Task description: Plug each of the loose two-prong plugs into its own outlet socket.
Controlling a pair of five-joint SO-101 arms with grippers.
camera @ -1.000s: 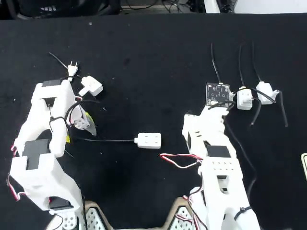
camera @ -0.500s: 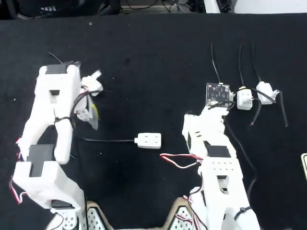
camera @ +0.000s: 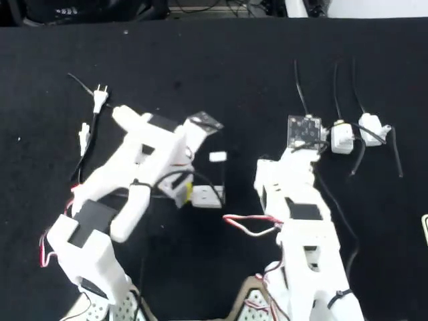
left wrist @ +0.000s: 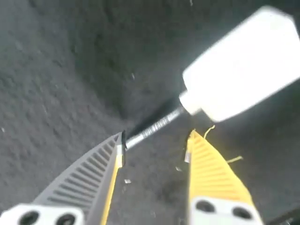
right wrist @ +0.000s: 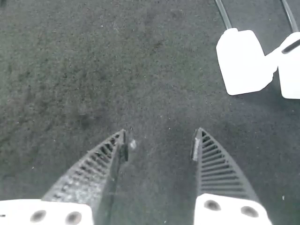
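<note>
We judge most of the job done, but a two-prong plug [camera: 100, 93] lies loose on the tabletop's [camera: 200, 67] far-left part, well apart from the outlet socket [left wrist: 239, 61] whose cord passes between the spread left jaws. The right jaws, spread too, grip nothing near two white blocks [right wrist: 243, 61].

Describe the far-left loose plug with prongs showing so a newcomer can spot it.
Start at the black table's far-left part, beyond the left arm. Two small white plugs lie there on thin dark cables. The wanted plug is nearer the far edge, two prongs visible; the other plug sits nearer the arm.
</note>
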